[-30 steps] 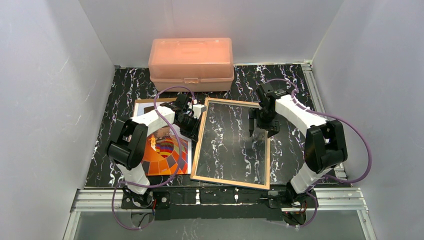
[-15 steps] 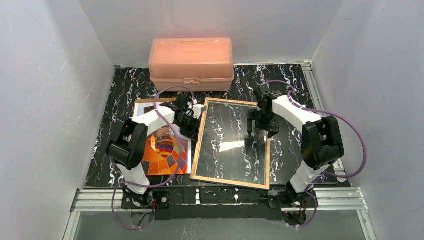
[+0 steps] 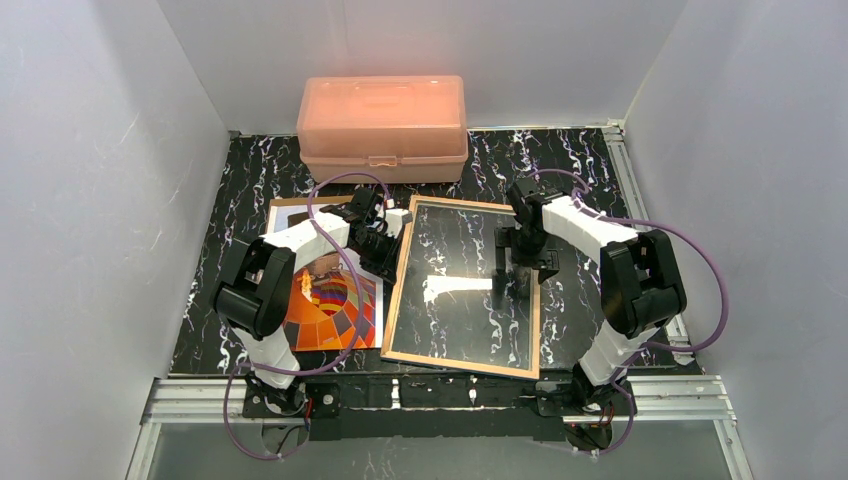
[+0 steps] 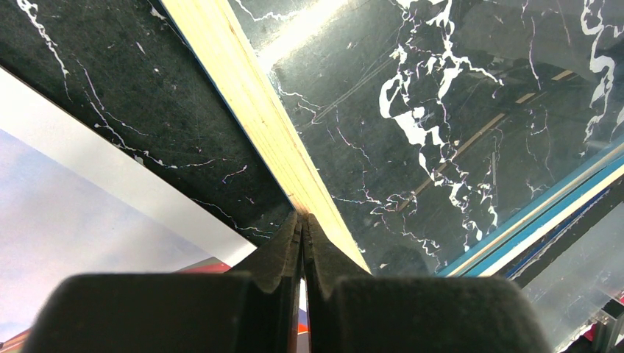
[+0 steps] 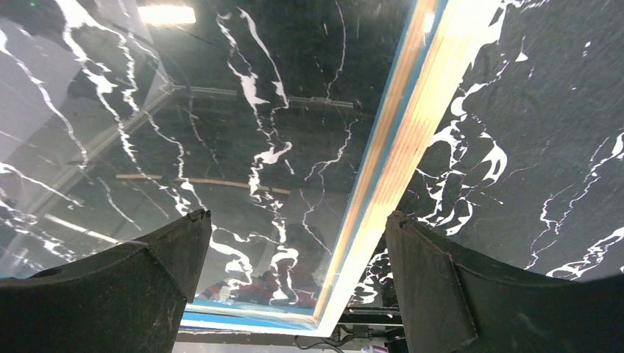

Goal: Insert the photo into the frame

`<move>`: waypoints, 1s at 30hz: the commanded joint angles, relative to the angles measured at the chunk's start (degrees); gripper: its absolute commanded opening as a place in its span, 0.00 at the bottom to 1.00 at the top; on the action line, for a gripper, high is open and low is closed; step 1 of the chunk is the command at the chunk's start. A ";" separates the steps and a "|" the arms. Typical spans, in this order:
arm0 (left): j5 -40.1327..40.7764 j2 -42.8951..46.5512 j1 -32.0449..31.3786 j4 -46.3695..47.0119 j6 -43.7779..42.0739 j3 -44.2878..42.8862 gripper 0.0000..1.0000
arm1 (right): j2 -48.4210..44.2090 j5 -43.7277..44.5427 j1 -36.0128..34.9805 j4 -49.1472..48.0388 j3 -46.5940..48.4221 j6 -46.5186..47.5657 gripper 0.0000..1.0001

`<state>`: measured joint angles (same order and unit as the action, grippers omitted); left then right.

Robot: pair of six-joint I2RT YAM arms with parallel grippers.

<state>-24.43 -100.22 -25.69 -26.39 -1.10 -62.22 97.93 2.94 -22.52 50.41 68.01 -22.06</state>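
The frame lies back up at mid-table, with tan wooden edges and glass that shows the marble top. My left gripper is shut on its left rail; in the left wrist view the closed gripper meets the tan rail. The photo, an orange chequered balloon print, lies left of the frame, partly under my left arm; its white border shows. My right gripper is open and points down, straddling the frame's right rail, with its jaws wide apart.
A salmon-pink plastic box stands at the back centre. A brown board corner shows behind the photo. White walls close in on the left, the right and the back. A metal rail runs along the right edge.
My right gripper has come down lower over the frame's right rail. A bright glare has appeared on the glass. The left gripper has held still.
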 commanded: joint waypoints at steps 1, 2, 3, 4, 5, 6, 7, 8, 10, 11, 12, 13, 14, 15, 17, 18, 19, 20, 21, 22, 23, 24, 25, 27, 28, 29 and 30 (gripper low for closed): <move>4.30 0.21 0.42 -2.23 -2.32 1.23 0.00 | 0.06 0.26 -0.16 -1.73 -2.55 0.12 0.95; 4.34 0.21 0.46 -2.21 -2.32 1.22 0.00 | 0.23 0.03 -0.21 -2.22 -2.87 0.12 0.95; 4.30 0.21 0.47 -2.18 -2.32 1.22 0.00 | 0.32 -0.03 -0.19 -2.55 -3.14 0.05 0.95; 4.31 0.13 0.47 -2.24 -2.32 1.22 0.00 | 0.33 -0.31 -0.17 -2.81 -3.41 0.03 0.94; 4.31 0.12 0.55 -2.21 -2.32 1.24 0.00 | 0.25 -0.61 -0.17 -3.00 -3.53 -0.01 0.94; 4.31 0.12 0.55 -2.15 -2.35 1.30 0.00 | 0.12 -0.90 -0.18 -3.13 -3.58 -0.14 0.94; 4.28 0.10 0.56 -1.96 -2.28 1.38 0.00 | -0.03 -1.25 -0.19 -3.39 -3.58 -0.21 0.94; 4.27 -0.01 0.51 -1.92 -2.32 1.61 0.00 | -0.24 -1.64 -0.21 -3.58 -3.58 -0.30 0.94; 4.30 -0.31 0.56 -1.51 -2.32 1.88 0.00 | -0.52 -2.47 -0.18 -3.94 -3.58 -0.50 0.93; 4.30 -0.54 0.56 -1.38 -2.32 1.92 0.00 | -0.58 -2.50 -0.16 -4.07 -3.53 -0.56 0.93; 4.25 -0.89 0.56 -1.19 -2.32 1.92 0.00 | -0.47 -2.50 -0.19 -4.17 -3.50 -0.65 0.93; 4.29 -1.19 0.56 -1.02 -2.32 1.92 0.00 | -0.38 -2.51 -0.19 -4.26 -3.46 -0.69 0.93; 4.34 -1.46 0.56 -0.90 -2.37 1.92 0.00 | -0.37 -3.94 -0.19 -4.51 -3.54 -0.76 0.92; 4.38 -1.73 0.56 -0.74 -2.41 1.93 0.00 | -0.43 -4.57 -0.21 -4.83 -3.69 -0.85 0.92; 4.39 -2.06 0.56 -0.54 -2.49 1.92 0.00 | -0.41 -5.09 -0.21 -5.37 -3.86 -1.00 0.92; 4.44 -2.25 0.56 -0.53 -2.58 1.85 0.00 | -0.35 -5.20 -0.19 -5.67 -3.93 -1.11 0.92; 4.47 -2.40 0.56 -0.46 -2.62 1.88 0.00 | -0.18 -5.41 -0.16 -5.90 -3.86 -1.13 0.91; 4.55 -2.47 0.56 -0.35 -2.73 1.92 0.00 | 0.00 -5.67 -0.22 -6.10 -3.91 -1.16 0.91; 4.49 -2.60 0.56 -0.32 -2.78 1.88 0.00 | 0.20 -6.04 -0.24 -6.38 -4.00 -1.14 0.91; 4.54 -2.67 0.56 -0.25 -2.81 1.84 0.00 | 0.35 -6.39 -0.23 -6.73 -3.94 -1.18 0.91; 4.49 -2.87 0.56 -0.25 -2.85 1.86 0.00 | 0.48 -6.74 -0.24 -7.10 -4.01 -1.29 0.90; 4.48 -3.08 0.56 -0.24 -2.89 1.91 0.00 | 0.53 -7.25 -0.20 -7.49 -4.06 -1.34 0.90; 4.47 -3.21 0.56 -0.18 -2.93 1.94 0.00 | 0.47 -7.66 -0.20 -7.87 -4.10 -1.36 0.89; 4.46 -3.41 0.56 -0.07 -3.02 1.93 0.00 | 0.31 -8.40 -0.24 -8.43 -4.14 -1.34 0.89; 4.45 -3.51 0.56 -0.10 -3.15 1.88 0.00 | 0.16 -8.87 -0.17 -8.79 -4.24 -1.32 0.88; 4.45 -3.55 0.56 -0.07 -3.20 1.84 0.00 | -0.04 -9.13 -0.19 -9.11 -4.24 -1.25 0.88; 4.44 -3.60 0.56 -0.15 -3.32 1.78 0.00 | -0.19 -9.25 -0.18 -9.37 -4.26 -1.23 0.88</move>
<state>-25.23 -100.57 -25.56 -26.22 -1.52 -62.19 97.93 -0.30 -22.41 47.37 64.64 -22.26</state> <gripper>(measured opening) 0.007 0.888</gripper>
